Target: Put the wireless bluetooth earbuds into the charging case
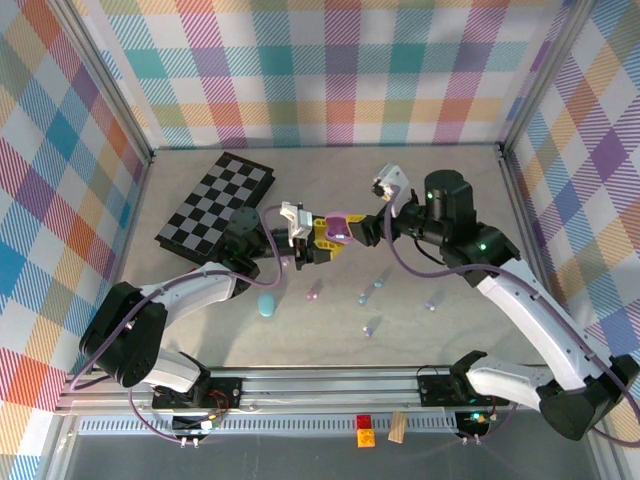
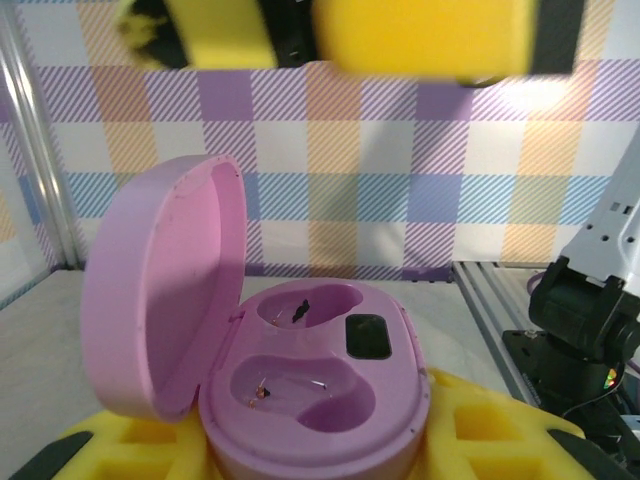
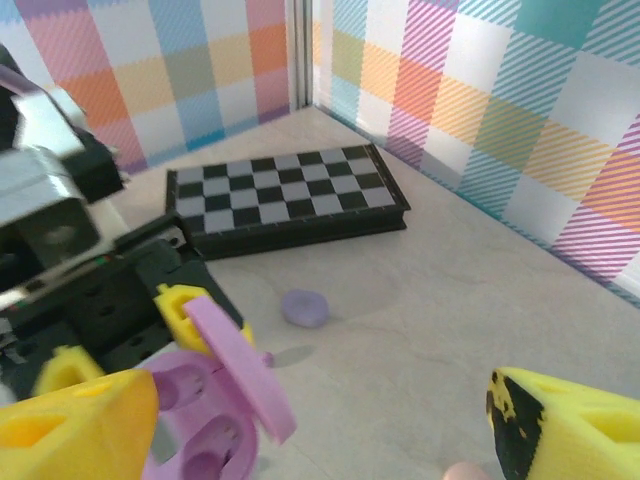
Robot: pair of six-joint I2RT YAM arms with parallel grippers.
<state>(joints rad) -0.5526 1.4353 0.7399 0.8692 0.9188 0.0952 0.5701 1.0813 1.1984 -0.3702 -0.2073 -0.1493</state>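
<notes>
1. My left gripper is clamped shut on the pink charging case. Its yellow foam pads pinch the case's base and hold it in the air above the middle of the table.
2. The lid stands swung up on its hinge. The two moulded wells beneath it hold small bits.
3. My right gripper hangs just beside the case, facing my left gripper. Its jaws are spread wide and hold nothing, and I cannot tell whether either pad touches the case.
4. The earbuds lie on the table between its middle and its near edge, well apart from the raised case. They include a pink earbud, a light blue earbud, a lavender earbud and a second lavender earbud nearest the near edge.
5. A light blue case lies shut on the table just left of the pink earbud, close beside my left arm.
6. A folded chessboard rests toward the far left corner of the table.
</notes>
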